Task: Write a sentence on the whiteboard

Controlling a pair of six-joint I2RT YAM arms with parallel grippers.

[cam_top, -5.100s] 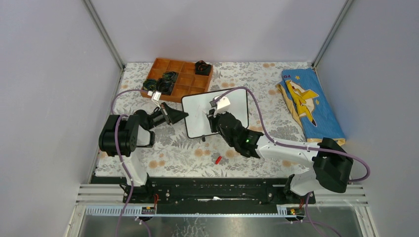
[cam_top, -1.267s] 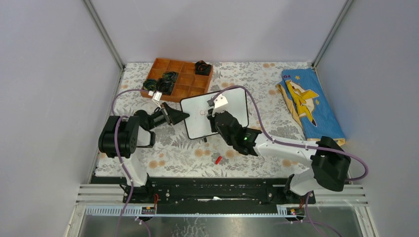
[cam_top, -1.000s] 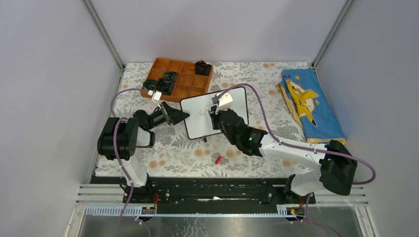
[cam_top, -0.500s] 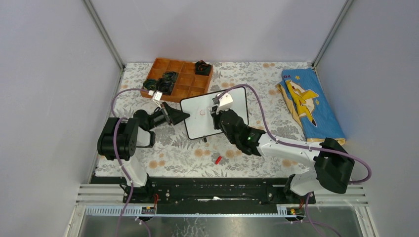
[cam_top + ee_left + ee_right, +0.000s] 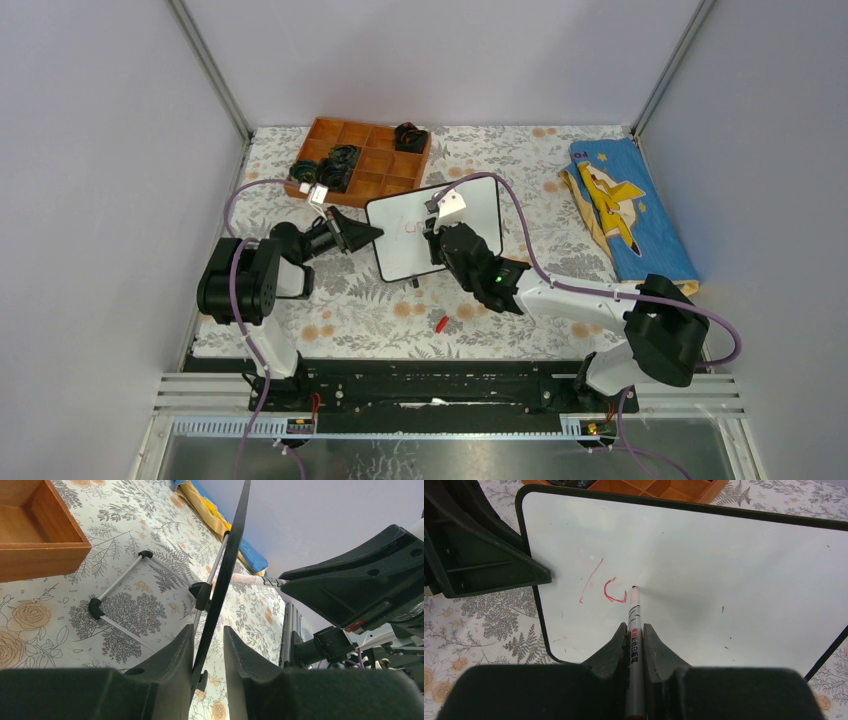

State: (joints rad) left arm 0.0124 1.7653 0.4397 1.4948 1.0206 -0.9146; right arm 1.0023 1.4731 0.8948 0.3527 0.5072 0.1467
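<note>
Overhead, a bench [image 5: 380,310] under a floral cloth sits between plain grey walls. Toward the back stands an orange wooden compartment tray [image 5: 370,165]. Just on the near side of that tray is the small white rectangular whiteboard with a thin black frame [image 5: 400,255]. Its long axis runs left to right and its face is turned toward the arms. Well right of the tray lies a folded blue cloth with a yellow cartoon character on it [image 5: 630,210]. A small red piece [image 5: 441,323] lies on the bench, nearer the arms than the tray. The left hand [image 5: 368,236] meets the board's left edge and the right hand [image 5: 432,240] is over its face.

From the left wrist, the board shows edge-on, leaning on a thin wire stand with black feet [image 5: 120,580] on the tray's side. The hand's two fingers straddle that edge closely. They do not pinch it yet.

From the right wrist, the fingers are clamped on a slim grey marker with a red band [image 5: 634,625]. Its long axis points away from the hand toward the tray. Its tip touches the white face just right of the thin red handwritten marks [image 5: 605,592], a slanted stroke and an open loop.
</note>
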